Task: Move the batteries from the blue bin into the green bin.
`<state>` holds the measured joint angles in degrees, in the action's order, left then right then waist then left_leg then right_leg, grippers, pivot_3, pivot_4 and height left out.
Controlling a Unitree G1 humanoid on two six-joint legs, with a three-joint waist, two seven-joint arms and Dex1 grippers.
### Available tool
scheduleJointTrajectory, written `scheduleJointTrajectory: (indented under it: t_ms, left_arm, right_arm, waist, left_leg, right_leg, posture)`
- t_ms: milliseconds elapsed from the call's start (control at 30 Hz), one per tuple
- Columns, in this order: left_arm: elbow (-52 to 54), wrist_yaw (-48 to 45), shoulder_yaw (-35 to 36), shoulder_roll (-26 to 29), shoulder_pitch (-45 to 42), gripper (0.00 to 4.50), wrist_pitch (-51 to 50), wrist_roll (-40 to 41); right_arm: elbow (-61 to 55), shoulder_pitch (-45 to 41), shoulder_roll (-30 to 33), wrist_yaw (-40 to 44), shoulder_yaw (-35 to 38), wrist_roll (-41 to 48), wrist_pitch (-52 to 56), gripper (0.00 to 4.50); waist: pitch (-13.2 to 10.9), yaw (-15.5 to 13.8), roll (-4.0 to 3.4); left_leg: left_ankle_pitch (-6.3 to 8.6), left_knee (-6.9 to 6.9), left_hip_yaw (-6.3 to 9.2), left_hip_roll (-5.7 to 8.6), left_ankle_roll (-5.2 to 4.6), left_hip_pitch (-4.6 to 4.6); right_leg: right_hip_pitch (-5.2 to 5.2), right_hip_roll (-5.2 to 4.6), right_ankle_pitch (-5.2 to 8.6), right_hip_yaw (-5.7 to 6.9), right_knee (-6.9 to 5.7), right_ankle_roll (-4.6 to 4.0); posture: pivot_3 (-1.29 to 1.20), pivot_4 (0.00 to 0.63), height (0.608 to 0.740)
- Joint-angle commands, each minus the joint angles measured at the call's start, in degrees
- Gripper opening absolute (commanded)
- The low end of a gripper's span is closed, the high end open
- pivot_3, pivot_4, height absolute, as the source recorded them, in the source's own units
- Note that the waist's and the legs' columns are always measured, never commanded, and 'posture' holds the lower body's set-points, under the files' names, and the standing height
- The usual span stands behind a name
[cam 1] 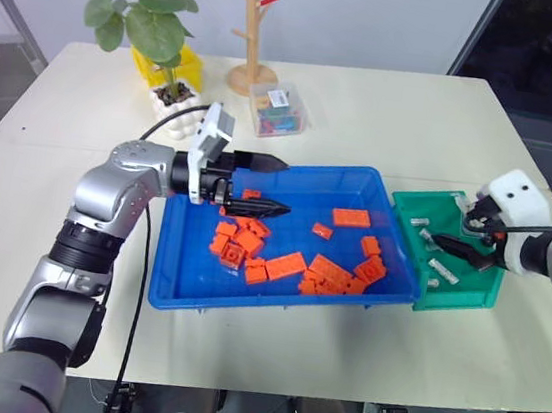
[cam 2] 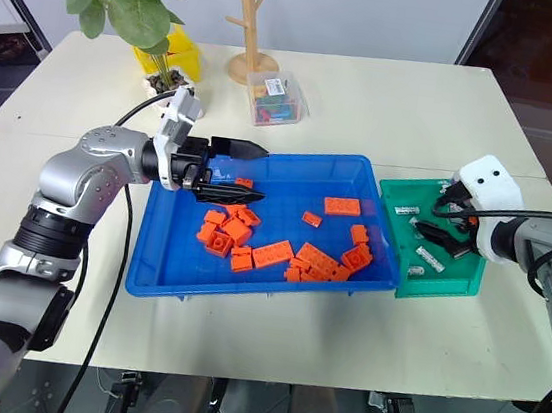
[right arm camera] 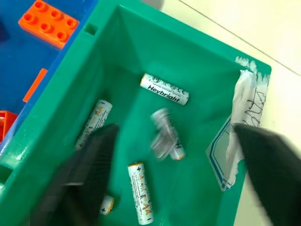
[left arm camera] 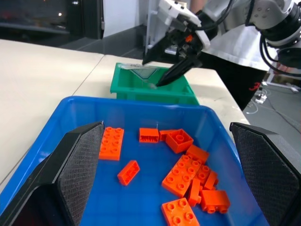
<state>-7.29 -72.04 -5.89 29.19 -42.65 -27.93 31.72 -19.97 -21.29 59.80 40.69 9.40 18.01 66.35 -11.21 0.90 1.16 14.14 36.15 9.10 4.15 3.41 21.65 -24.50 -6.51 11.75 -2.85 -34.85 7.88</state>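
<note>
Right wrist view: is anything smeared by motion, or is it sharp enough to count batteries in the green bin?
Right wrist view: one battery mid-bin is motion-blurred, apparently just dropped; the dark fingers are soft too. The other batteries and the green bin read sharp. Left wrist view: crisp orange bricks.

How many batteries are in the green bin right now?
5 visible in the green bin: one by the far wall, one beside the blue-bin side, one blurred mid-bin, two nearer. Others may be hidden.
</note>
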Motion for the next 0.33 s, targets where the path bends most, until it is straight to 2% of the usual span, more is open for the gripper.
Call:
scheduleJointTrajectory:
  t_ms: [33, 167, 333]
  left_arm:
    - [-0.3, 1.7, 3.2, 0.9, -1.1, 4.50, 1.5, -0.6]
    - [-2.4, 9.1, 10.6, 2.3, -1.5, 4.50, 3.3, -0.4]
    - [-1.2, 17.3, 19.8, 5.4, 0.4, 4.50, 2.9, 0.9]
  right_arm:
    - [0.7, -4.8, -1.4, -1.5, 1.4, 0.8, -1.0, 4.47]
    - [7.4, -12.6, -6.5, -2.9, 5.0, 2.6, -5.8, 4.47]
    - [18.3, -18.1, -9.1, -5.1, 7.7, 1.6, -15.4, 4.47]
  waist:
    - [0.0, 0.1, 0.00]
    - [0.0, 0.4, 0.02]
    - [0.0, 0.1, 0.02]
  left_leg:
    - [0.00, 0.00, 0.00, 0.00, 0.00, 0.00]
    - [0.00, -0.03, 0.01, -0.03, 0.00, -0.07]
    - [0.00, -0.07, 0.03, -0.01, 0.00, -0.02]
  right_leg:
    - [0.00, 0.00, 0.00, 0.00, 0.00, 0.00]
    - [0.00, 0.02, 0.00, 0.00, -0.05, 0.00]
    - [-0.01, 0.01, 0.01, 0.00, 0.01, 0.01]
  posture:
    - [0.00, 0.150, 0.740]
    - [0.00, 0.150, 0.740]
    - [0.00, 0.150, 0.740]
